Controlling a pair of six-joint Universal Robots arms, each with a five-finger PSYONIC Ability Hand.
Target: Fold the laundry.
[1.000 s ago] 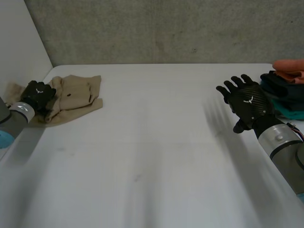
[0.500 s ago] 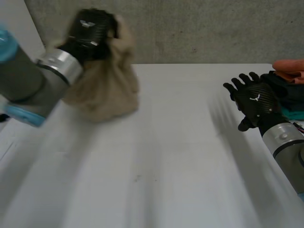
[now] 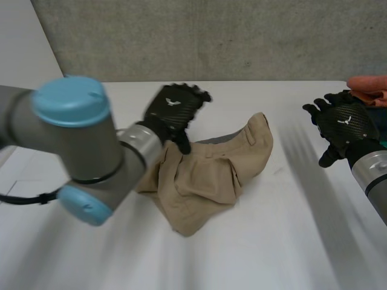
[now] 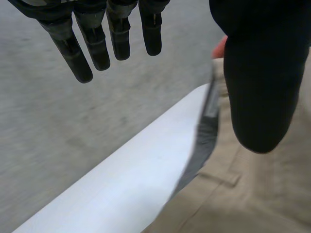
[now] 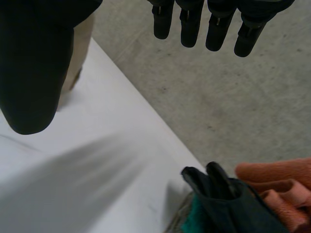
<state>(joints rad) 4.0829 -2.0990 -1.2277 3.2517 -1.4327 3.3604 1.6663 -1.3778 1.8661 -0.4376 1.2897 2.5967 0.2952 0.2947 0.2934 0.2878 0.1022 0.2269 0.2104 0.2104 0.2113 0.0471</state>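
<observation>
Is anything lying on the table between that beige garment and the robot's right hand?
Nothing. In the head view the stretch of white table between the beige garment and the right hand is bare.

Trousers (image 3: 205, 175) centre of table (image 3: 290, 241); clothes pile (image 3: 370, 84) at far R edge

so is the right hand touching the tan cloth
Apart. The head view shows a wide strip of bare table between the right hand and the tan cloth.
</observation>
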